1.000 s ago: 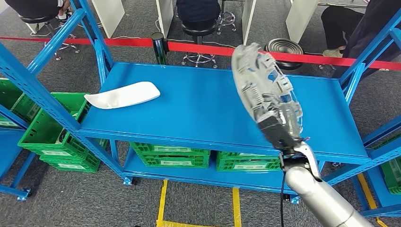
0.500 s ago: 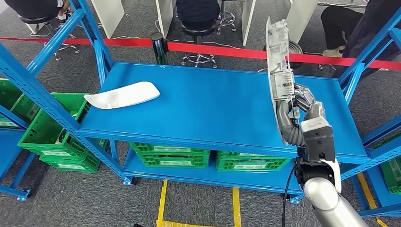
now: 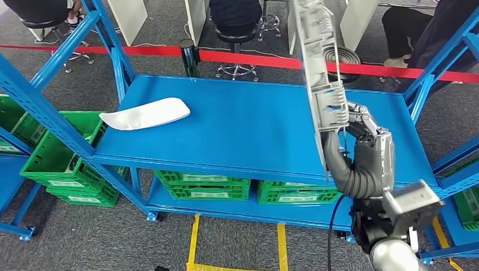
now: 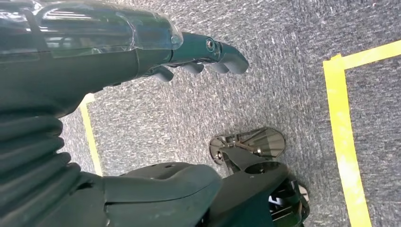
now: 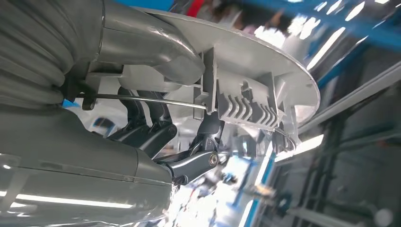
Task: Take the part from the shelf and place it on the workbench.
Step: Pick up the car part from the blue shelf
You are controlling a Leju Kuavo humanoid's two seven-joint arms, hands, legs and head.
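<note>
Above the blue shelf's point(image 3: 237, 121) right end, my right hand point(image 3: 361, 132) grips the grey part point(image 3: 319, 73) upright by its ribbed lower edge; it looks stiff, light, top-heavy.

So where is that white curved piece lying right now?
In the head view, the white curved part lies flat at the left end of the blue shelf top, just above the green crates.

A long grey plastic part point(image 3: 317, 73) with ribbed clips stands nearly upright on edge, held at its lower end above the blue tabletop point(image 3: 248, 124).
</note>
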